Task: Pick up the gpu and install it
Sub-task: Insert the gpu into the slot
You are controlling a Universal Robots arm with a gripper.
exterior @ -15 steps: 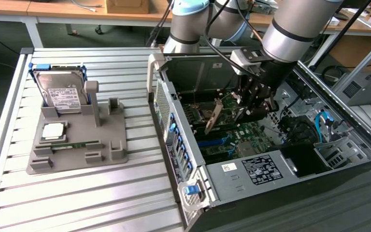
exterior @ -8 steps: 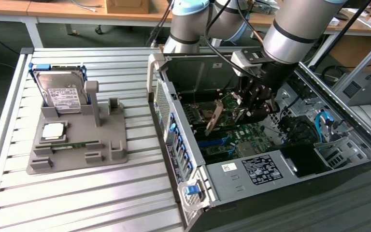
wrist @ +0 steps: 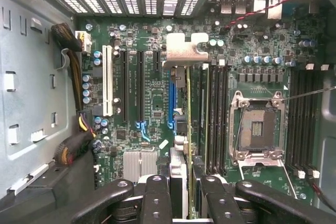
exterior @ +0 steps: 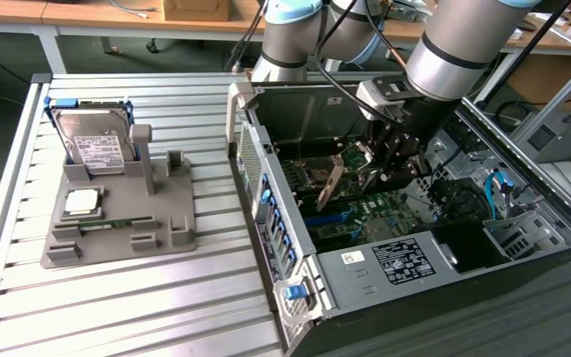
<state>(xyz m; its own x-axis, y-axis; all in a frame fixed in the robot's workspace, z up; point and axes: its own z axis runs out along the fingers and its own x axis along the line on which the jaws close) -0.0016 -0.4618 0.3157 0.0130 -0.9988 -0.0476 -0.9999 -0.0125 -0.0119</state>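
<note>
The gpu [exterior: 332,180] is a thin green card that hangs tilted inside the open computer case [exterior: 365,271], just above the green motherboard [exterior: 365,212]. My gripper [exterior: 373,172] is shut on its upper edge. In the wrist view the gpu [wrist: 181,177] appears edge-on between my two black fingers [wrist: 156,198], and its silver end bracket [wrist: 184,51] points toward the case's rear vents. The card runs beside the blue expansion slot [wrist: 171,100] and looks raised off the board.
On the slatted table at the exterior view's left, a grey fixture [exterior: 172,216] carries a silver hard drive [exterior: 97,141], a processor chip [exterior: 82,201] and a green memory stick [exterior: 117,223]. Inside the case are the processor socket [wrist: 257,127], memory slots and a cable bundle [wrist: 73,72].
</note>
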